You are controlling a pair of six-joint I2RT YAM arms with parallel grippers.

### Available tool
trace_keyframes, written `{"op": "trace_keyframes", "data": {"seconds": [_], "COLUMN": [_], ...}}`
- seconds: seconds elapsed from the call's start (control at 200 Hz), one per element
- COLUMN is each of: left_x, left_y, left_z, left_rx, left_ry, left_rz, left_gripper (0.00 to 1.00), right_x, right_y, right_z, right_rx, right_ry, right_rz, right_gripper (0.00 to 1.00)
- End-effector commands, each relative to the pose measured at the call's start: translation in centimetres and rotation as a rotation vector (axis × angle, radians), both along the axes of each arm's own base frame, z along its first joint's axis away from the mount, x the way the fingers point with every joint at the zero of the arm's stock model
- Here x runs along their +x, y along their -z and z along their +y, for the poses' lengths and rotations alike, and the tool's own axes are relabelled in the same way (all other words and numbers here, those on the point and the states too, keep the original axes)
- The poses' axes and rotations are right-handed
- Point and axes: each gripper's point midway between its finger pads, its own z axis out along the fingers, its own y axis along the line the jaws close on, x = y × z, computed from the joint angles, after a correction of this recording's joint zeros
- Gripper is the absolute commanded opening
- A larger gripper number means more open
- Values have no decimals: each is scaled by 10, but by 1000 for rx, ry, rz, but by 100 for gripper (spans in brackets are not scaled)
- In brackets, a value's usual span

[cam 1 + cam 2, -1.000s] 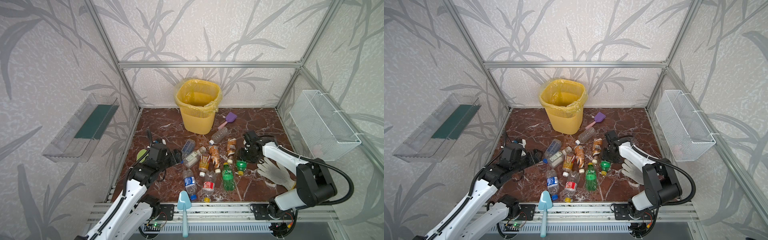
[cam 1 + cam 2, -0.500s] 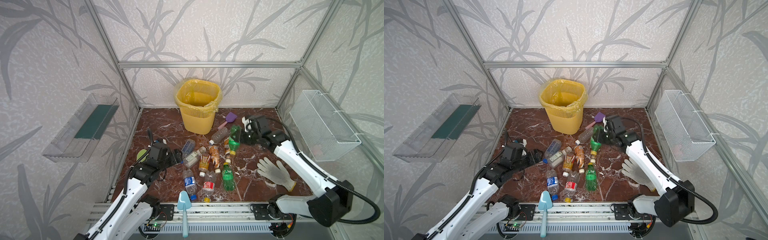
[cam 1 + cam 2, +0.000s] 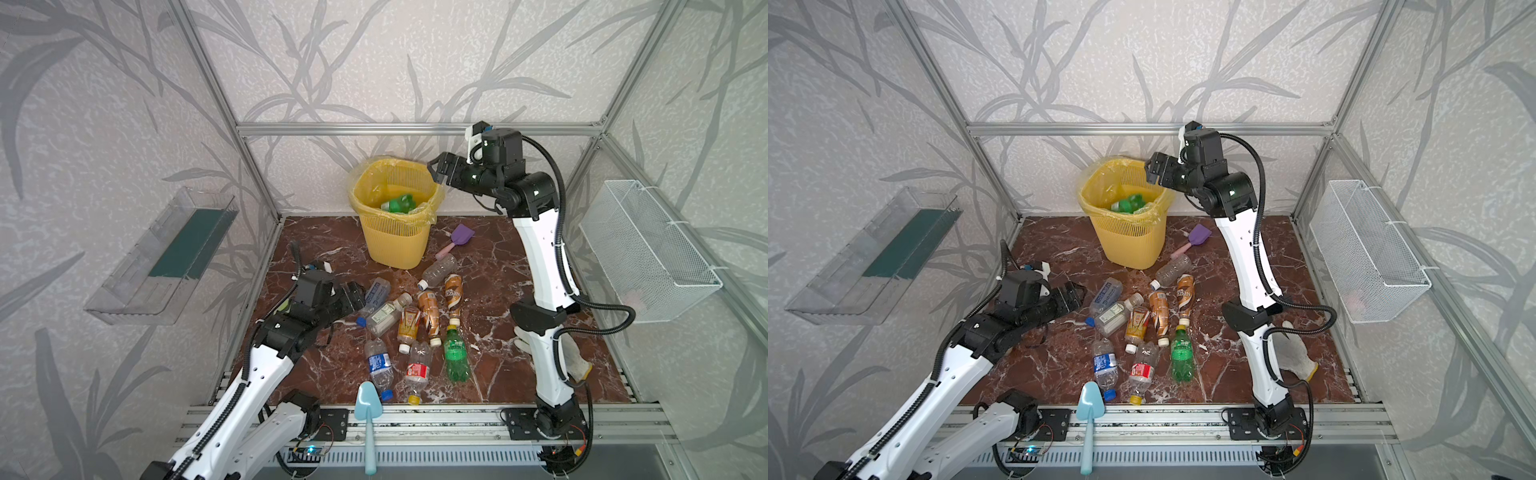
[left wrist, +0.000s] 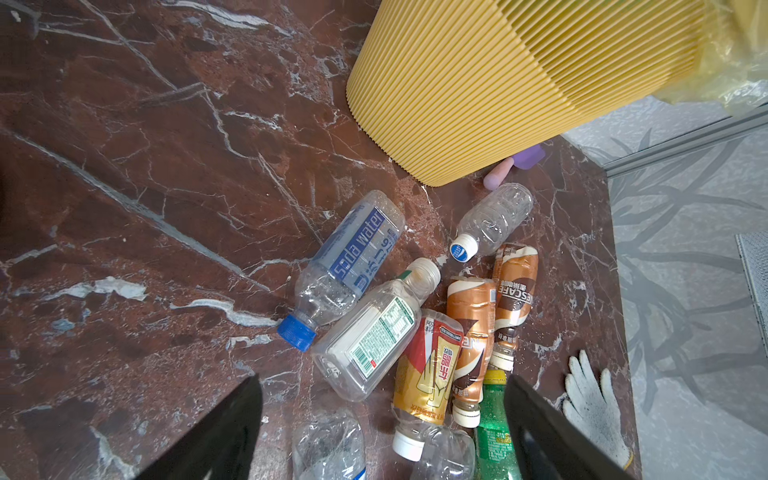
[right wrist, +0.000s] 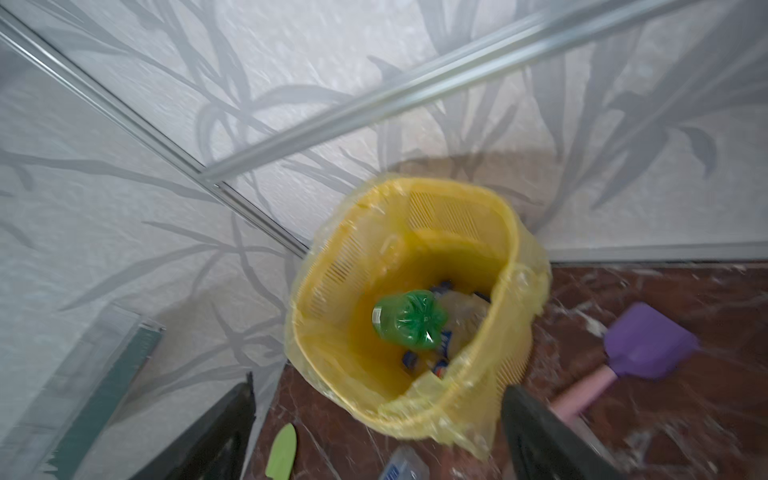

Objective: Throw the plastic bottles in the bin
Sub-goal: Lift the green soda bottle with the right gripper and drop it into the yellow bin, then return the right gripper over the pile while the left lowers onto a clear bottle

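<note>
Plastic bottles (image 3: 428,316) lie heaped mid-floor on red-brown marble (image 3: 490,257), at six o'clock from the yellow bin (image 3: 392,245), which stands by the leaf-papered back wall (image 3: 374,62) and holds a green bottle (image 3: 399,203). Right gripper (image 3: 436,170), spread and empty, hangs over the bin's two o'clock rim; left gripper (image 3: 358,293), also spread, sits at the heap's nine o'clock.

Grey leaf-patterned walls (image 3: 374,62) and aluminium bars (image 3: 353,129) enclose a red-brown marble tabletop (image 3: 494,253). A clear tray (image 3: 137,291) and a white wire basket (image 3: 648,249) hang on opposite side walls.
</note>
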Motion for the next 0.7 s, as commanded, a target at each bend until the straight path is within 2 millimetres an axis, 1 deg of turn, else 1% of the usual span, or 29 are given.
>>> {"op": "trace_keyframes", "data": {"seconds": [0.0, 0.055, 0.075, 0.09, 0.1, 0.11, 0.145, 0.215, 0.285, 0.405, 0.48, 0.55, 0.615, 0.645, 0.65, 0.68, 0.695], "left_x": [-9, -12, -13, -14, -15, -15, -18, -22, -26, -30, -32, -35, -37, -37, -38, -39, -39], "left_y": [14, 22, 25, 27, 28, 30, 33, 40, 43, 44, 45, 45, 45, 45, 45, 46, 46], "left_z": [11, 11, 12, 12, 12, 12, 12, 13, 14, 15, 17, 19, 20, 20, 21, 21, 21], "left_rx": [37, 33, 32, 29, 28, 26, 23, 17, 14, 22, 32, 40, 46, 49, 51, 52, 53], "left_ry": [-22, -24, -27, -26, -26, -26, -25, -29, -29, -24, -22, -18, -14, -14, -15, -14, -12], "left_rz": [17, 29, 33, 36, 38, 41, 45, 52, 52, 54, 54, 50, 51, 49, 49, 50, 50], "left_gripper": [91, 90, 91, 90, 91, 90, 91, 91, 90, 90, 90, 90, 91, 91, 91, 91, 91], "right_x": [-61, -75, -82, -84, -91, -89, -96, -107, -115, -118, -122, -126, -131, -133, -134, -135, -138], "right_y": [40, 57, 66, 68, 72, 73, 81, 83, 81, 81, 84, 90, 100, 103, 100, 110, 110], "right_z": [-12, -8, -4, 0, 2, -1, 1, 6, 9, -2, -8, -15, -25, -29, -29, -29, -30], "right_rx": [-268, -356, -386, -390, -403, -429, -484, -545, -562, -595, -638, -682, -735, -744, -735, -738, -719], "right_ry": [-26, -42, -59, -68, -83, -60, -58, -63, -58, -19, 4, 17, 36, 37, 39, 31, 25], "right_rz": [138, 176, 201, 204, 217, 208, 221, 203, 191, 199, 224, 253, 297, 305, 297, 305, 294], "right_gripper": [92, 91, 91, 91, 91, 91, 91, 90, 90, 89, 89, 90, 90, 90, 90, 90, 90]}}
